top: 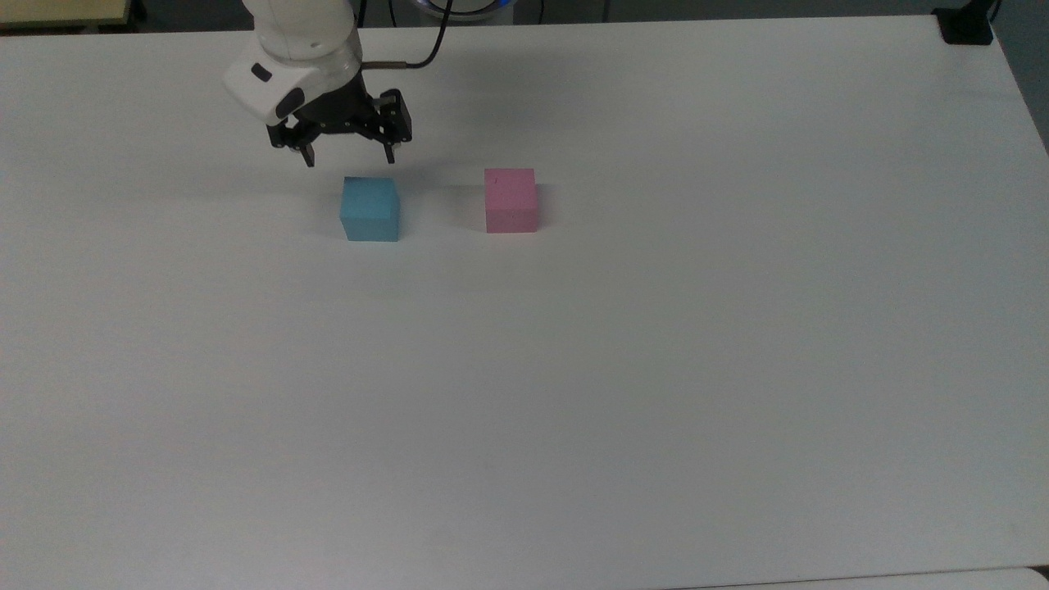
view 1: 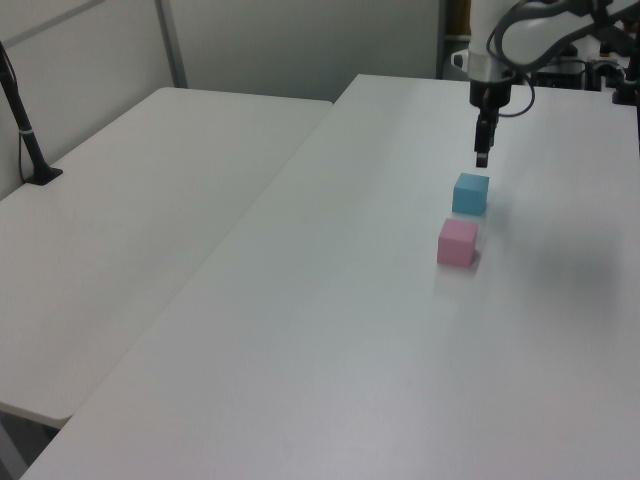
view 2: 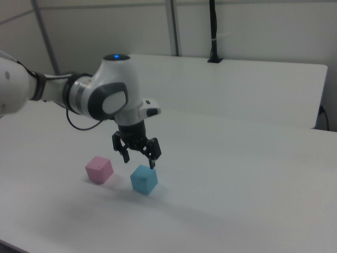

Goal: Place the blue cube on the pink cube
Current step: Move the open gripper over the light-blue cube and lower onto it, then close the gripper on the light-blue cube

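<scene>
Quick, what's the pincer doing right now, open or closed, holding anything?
Pincer: open, holding nothing, poised above the blue cube without touching it.

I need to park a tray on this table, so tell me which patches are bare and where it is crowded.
The table is bare across the whole near half in the top view, below the cubes, and across the top view's right past the pink cube. It is crowded only around the blue cube, where the open tool hangs just above it.

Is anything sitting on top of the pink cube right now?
No. The pink cube's top face is bare apart from a tiny dark mark. The blue cube rests on the table beside it, under the open gripper.
</scene>
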